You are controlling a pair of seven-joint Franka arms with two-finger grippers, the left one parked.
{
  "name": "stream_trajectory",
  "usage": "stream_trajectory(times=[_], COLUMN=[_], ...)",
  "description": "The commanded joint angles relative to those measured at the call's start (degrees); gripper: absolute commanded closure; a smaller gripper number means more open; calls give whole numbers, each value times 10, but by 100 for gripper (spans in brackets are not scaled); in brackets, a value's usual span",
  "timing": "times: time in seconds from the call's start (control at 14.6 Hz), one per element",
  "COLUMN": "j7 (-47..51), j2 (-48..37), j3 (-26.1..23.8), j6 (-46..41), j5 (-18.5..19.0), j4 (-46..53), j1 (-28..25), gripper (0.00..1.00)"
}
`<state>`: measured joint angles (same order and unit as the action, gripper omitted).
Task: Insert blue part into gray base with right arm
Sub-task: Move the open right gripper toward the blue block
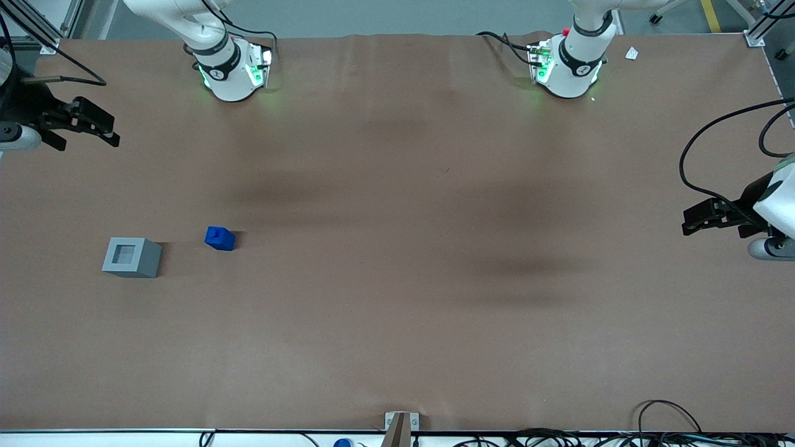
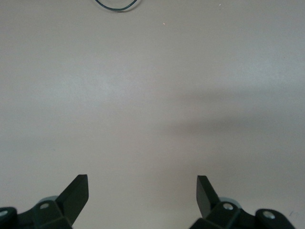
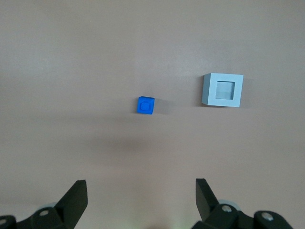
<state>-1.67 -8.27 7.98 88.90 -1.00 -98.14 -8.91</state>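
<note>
While the front view took in most of the brown tabletop, the right arm was cut off at that picture's edge, only its end showing. Its gripper hung open and empty, farther from the front camera than the blocks. Only the right wrist view looked squarely down into the gray base and its recessed socket. Beside it, apart, the blue part sat stub upward.
</note>
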Motion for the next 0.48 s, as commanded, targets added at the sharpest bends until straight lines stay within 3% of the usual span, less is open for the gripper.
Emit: stream_trajectory(times=[0.0,0.41], j7=[-6,-6], j2=[2,40], j3=[1,1], j6=[-8,2], j5=[7,4], j4=[7,8], j1=[1,2], gripper=[0,0])
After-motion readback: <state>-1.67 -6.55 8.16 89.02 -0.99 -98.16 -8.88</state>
